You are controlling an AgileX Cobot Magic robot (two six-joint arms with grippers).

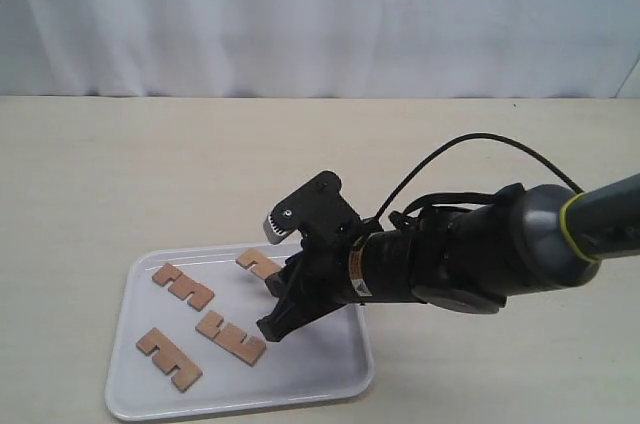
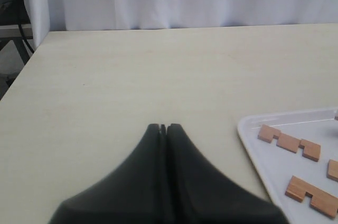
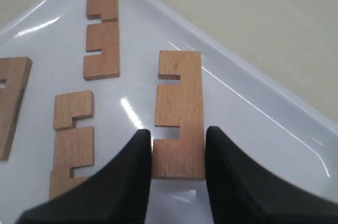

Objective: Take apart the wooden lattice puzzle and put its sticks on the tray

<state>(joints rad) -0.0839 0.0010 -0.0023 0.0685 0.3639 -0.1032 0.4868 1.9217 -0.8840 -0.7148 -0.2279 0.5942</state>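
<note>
Off at the left of the table, outside the exterior view, the left gripper is hanging over bare tabletop with its jaws pressed together on nothing, just short of the tray's left corner. Toward the near left of the scene the tray is carrying all four pieces. A far-left stick, a near-left stick and a middle stick are lying flat and apart from one another, and nothing is touching them. To their right, close to the tray's far rim, the fourth stick is sitting between the fingers of the right gripper, which is reaching in from the right. Its jaws are clasping the stick's nearer end by both long edges. Whether that stick is resting on the tray floor or hovering just above it I cannot tell. No two pieces are standing interlocked anywhere in view, so the taking-apart is looking finished, and three placements are looking done. By my reading, only the last step is remaining: letting go of the fourth stick inside the rim and drawing the arm clear.
</note>
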